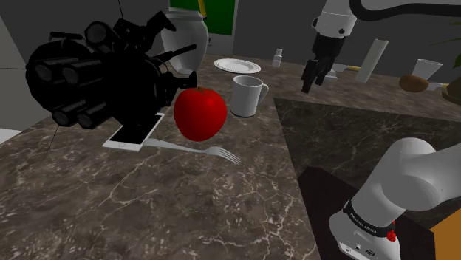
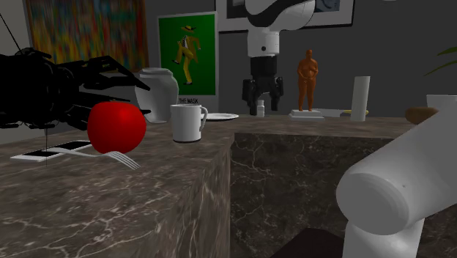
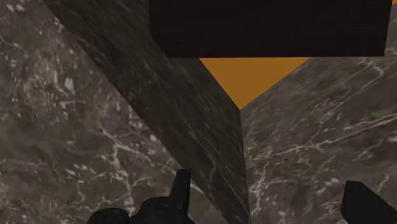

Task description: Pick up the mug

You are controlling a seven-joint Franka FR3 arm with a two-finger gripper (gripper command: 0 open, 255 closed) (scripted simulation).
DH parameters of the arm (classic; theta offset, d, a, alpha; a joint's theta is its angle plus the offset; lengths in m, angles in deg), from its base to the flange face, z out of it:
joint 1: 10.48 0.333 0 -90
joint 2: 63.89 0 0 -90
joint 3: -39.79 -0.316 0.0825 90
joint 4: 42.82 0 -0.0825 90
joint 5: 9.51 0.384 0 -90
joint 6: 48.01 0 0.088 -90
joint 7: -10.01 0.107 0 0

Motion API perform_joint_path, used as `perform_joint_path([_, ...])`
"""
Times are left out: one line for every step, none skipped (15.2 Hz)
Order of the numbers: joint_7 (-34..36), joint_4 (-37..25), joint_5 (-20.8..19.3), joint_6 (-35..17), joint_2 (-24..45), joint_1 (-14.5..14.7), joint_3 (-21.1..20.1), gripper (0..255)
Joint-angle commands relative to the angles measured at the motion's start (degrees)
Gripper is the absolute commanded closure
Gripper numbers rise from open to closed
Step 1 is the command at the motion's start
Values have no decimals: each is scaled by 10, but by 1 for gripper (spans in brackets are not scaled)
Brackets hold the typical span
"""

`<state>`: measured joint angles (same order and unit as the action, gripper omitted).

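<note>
The end effector (image 1: 312, 83) is hanging high with its fingers pointing down and standing apart, released and gripping nothing; in the wrist view the two black fingers (image 3: 181, 191) are coming in well separated, with only marbled stone and a corner edge below them. The mug (image 1: 247, 96), plain white, is standing upright on the marbled worktop (image 1: 148, 199), close to that worktop's edge on the shoulder view's right, just beside the red apple (image 1: 199, 113) and in front of the plate (image 1: 237, 65). The relation that matters is sideways and downward: the mug is lying toward the shoulder view's left of the end effector and clearly lower, so the hand is sitting near it but past the worktop's edge, not above it. The second exterior view is agreeing, with the mug (image 2: 188, 122) to the left of and below the end effector (image 2: 263, 106). The mug's long axis is running vertically and its handle is pointing toward the side where the end effector hangs. The coming move is probably calling for a shift across toward the mug before any descent, and the apple on the mug's far side is leaving little room for a finger there.
</note>
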<state>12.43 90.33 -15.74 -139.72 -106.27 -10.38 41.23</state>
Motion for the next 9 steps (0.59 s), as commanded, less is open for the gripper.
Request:
perform_joint_path([0, 0, 0, 0, 0, 0, 0, 0])
perform_joint_path([11, -10, 8, 0, 11, 5, -10, 0])
perform_joint_path([22, -20, 15, -1, 23, 9, -21, 0])
perform_joint_path([33, -30, 21, -1, 35, 13, -31, 0])
perform_joint_path([44, -42, 28, -1, 47, 17, -41, 0])
perform_joint_path([55, -54, 34, -1, 60, 21, -50, 0])
perform_joint_path([66, -66, 39, -1, 73, 25, -60, 0])
perform_joint_path([77, -79, 44, -1, 86, 28, -70, 0])
perform_joint_path([87, -93, 49, -1, 100, 31, -79, 0])
